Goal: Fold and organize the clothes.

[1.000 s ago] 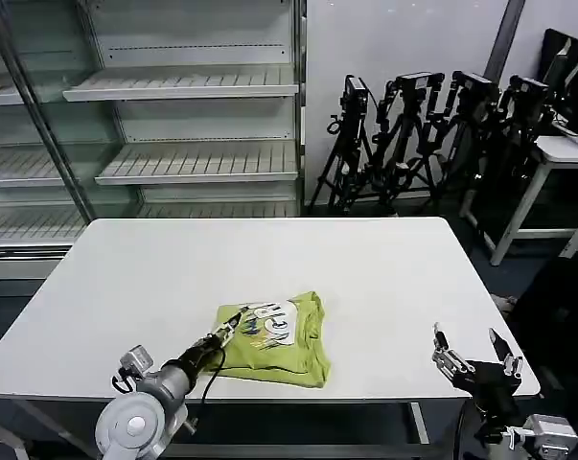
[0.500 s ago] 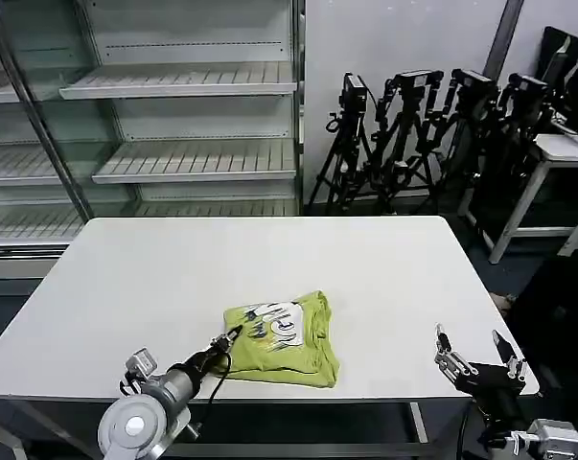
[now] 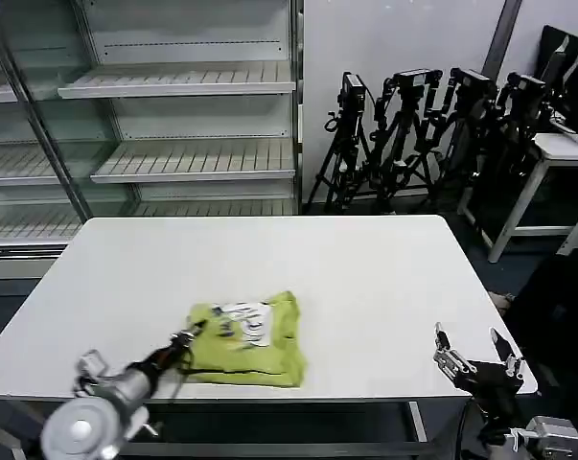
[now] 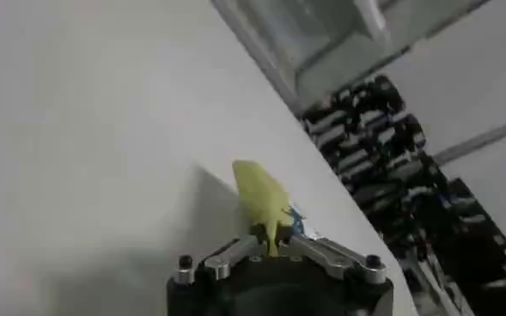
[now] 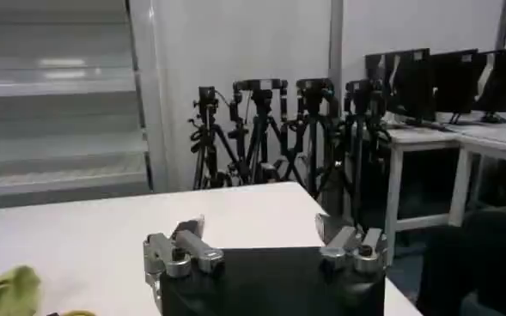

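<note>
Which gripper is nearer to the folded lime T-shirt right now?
Left. The left gripper is shut on the T-shirt at its near-left edge. The right gripper hangs open at the table's near-right corner, well apart from it.

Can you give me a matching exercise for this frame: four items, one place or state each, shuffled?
Items:
1. T-shirt
2. left gripper
3. right gripper
4. tripods

States:
A. open, holding nothing, at the table's near right corner
B. standing on the floor by the back wall
C. folded into a bundle on the table's near middle part
D. shut on the bundle's left edge

Pairs: 1-C, 2-D, 3-A, 4-B
</note>
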{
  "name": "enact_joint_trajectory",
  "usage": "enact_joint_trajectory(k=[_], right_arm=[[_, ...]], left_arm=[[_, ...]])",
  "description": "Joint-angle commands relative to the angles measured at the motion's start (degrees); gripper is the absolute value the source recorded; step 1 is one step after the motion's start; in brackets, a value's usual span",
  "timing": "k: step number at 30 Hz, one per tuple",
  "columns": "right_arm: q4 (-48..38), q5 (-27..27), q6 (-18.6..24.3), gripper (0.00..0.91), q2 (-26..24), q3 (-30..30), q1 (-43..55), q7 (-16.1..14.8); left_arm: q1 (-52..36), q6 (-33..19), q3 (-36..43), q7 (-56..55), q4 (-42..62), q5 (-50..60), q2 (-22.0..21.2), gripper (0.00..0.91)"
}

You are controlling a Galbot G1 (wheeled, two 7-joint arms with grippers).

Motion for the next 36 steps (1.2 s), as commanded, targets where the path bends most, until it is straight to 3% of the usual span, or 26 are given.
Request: enact_joint_trajectory(k=[1,4,6,10,12,14,17,21,27,36], right_arm=[[-1.75,0.22,0.04,0.907,-0.04,-2.01,3.87,0.12],[-2.04,0.44,-0.01,0.907,-0.57,-2.68,4.93,0.13],[-2.33,0.73,-0.03,0.907,-0.9,-2.84,5.47,0.17],[-2.97,0.89,0.01,0.907,-1.21,-3.05,5.99,0.09],[-3.11,0.82,0.08,0.907,-1.08,-3.03,5.83,0.08],[-3.26,0.49,0.23,0.907,-0.88,-2.84,5.45,0.01],[-3.22,-0.49,0.53,0.907,-0.46,-2.67,4.64,-0.13],[-2.63,-1.72,1.07,0.907,0.2,-1.44,3.17,-0.48],[-2.14,-1.72,1.64,0.907,1.07,0.84,1.15,-0.86],[-1.06,-3.07,2.2,0.907,2.85,0.77,-0.75,-1.12]], left_arm=[[3.79,1.9,-27.77,10.03,-1.98,13.33,16.31,0.03],[4.33,2.27,-34.01,16.54,-1.03,22.06,21.59,0.03],[4.86,1.9,-34.79,21.95,-1.79,34.01,24.65,0.03],[8.46,-1.55,-27.75,25.25,-7.39,50.3,23.94,0.04],[11.87,-6.46,-16.78,25.08,-8.72,68.29,20.24,0.04],[11.74,-10.59,-3.82,24.1,-6.96,79.59,17.83,0.03],[8.67,-12.76,15.64,22.71,1.68,92.99,13.58,0.04],[1.36,-16.52,27.67,21.0,11.93,108.62,6.64,0.04],[-4.49,-12.13,35.25,21.16,5.49,108.89,1.79,0.04],[-18.37,-2.26,41.25,15.01,8.44,81.08,-3.15,0.04]])
